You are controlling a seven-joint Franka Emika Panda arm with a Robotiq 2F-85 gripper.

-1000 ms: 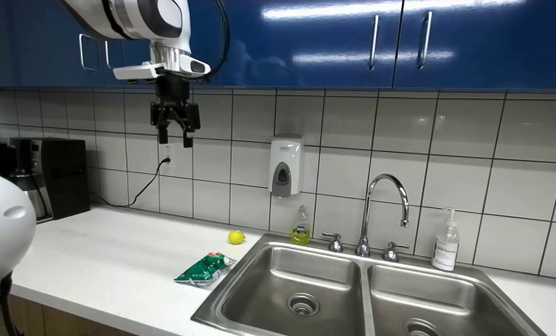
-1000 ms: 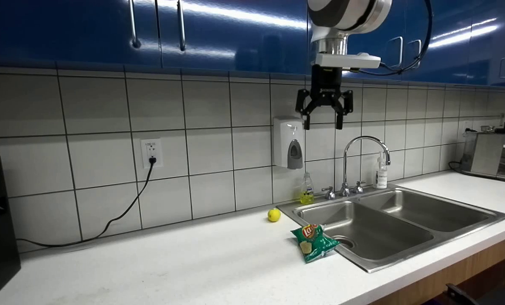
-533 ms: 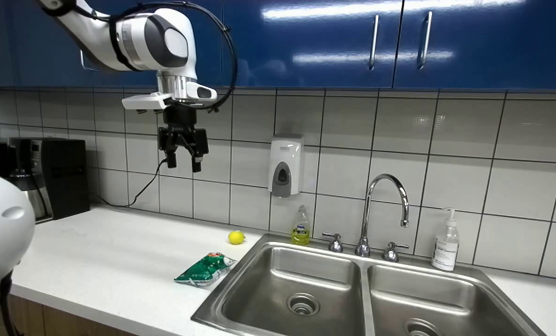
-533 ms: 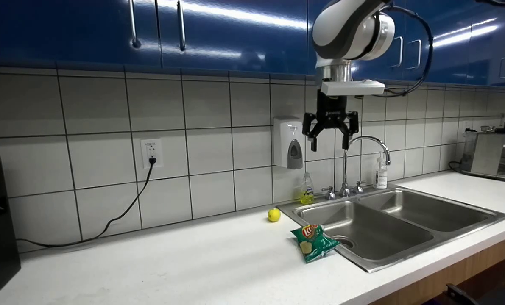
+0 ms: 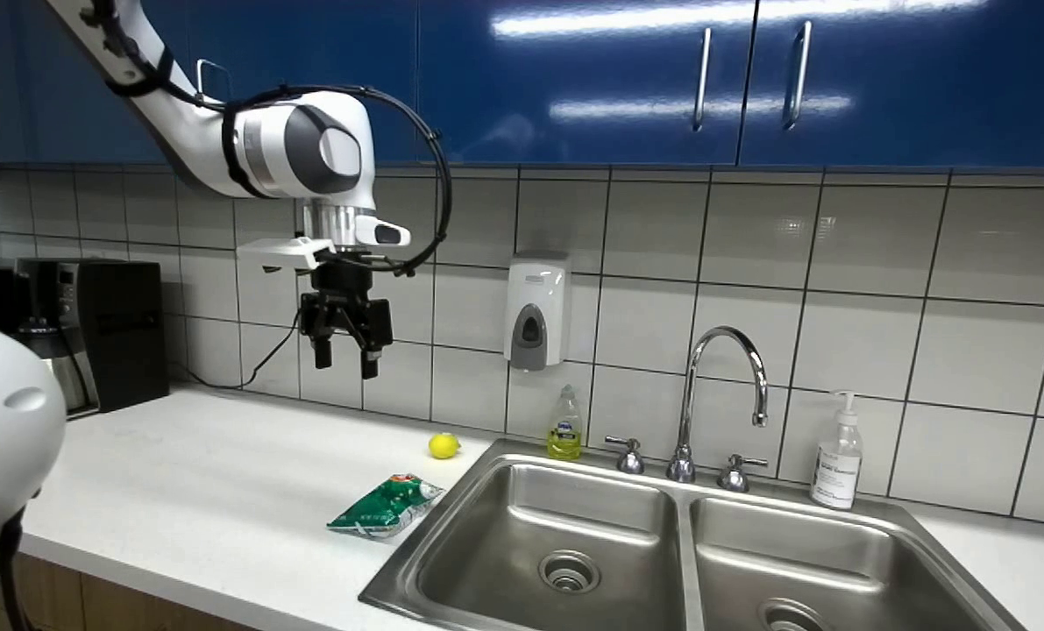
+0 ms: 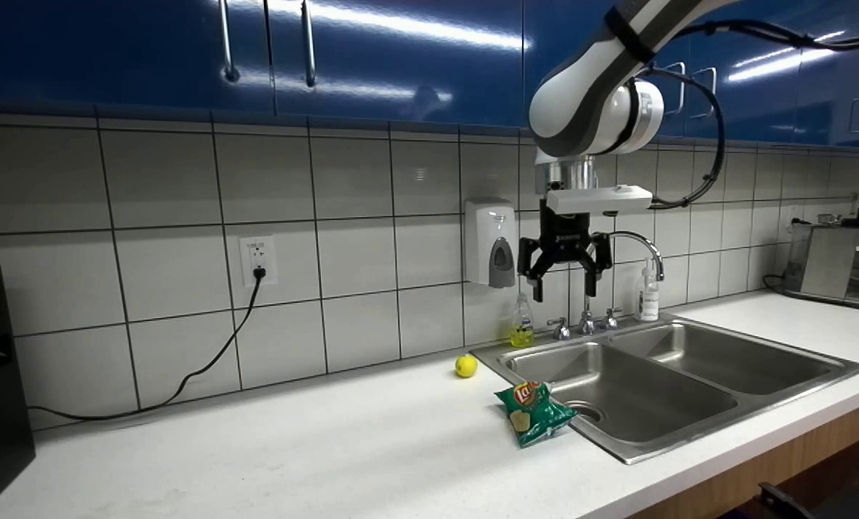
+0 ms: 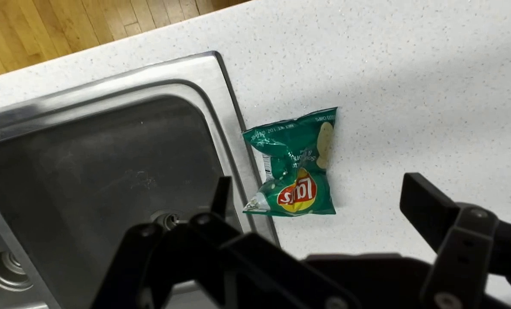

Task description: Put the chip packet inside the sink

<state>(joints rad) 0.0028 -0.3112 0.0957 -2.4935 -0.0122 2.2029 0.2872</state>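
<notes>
The chip packet, a green foil packet with a red and yellow logo, lies flat on the white counter in both exterior views (image 5: pixel 387 506) (image 6: pixel 534 414). In the wrist view the packet (image 7: pixel 296 161) lies along the sink's edge, one side overlapping the steel rim. The sink's left-hand basin (image 5: pixel 478 526) is beside it; it also shows in an exterior view (image 6: pixel 638 404) and in the wrist view (image 7: pixel 109 171). My gripper (image 5: pixel 346 361) (image 6: pixel 565 288) points down, open and empty, in the air well above the counter. Its fingers (image 7: pixel 317 189) stand wide apart in the wrist view.
A yellow lemon-like object (image 5: pixel 443 445) sits behind the packet near the wall. A dish soap bottle (image 5: pixel 564 425), the curved faucet (image 5: pixel 686 403) and a sanitizer bottle (image 5: pixel 838 456) stand behind the basins. A soap dispenser (image 6: pixel 491 244) hangs on the tiles. The right-hand basin (image 5: pixel 793 543) adjoins.
The arm and gripper have come down, with a slight shift to the right in both exterior views. The gripper stays open. The packet, lemon-like object and sink have not moved.
</notes>
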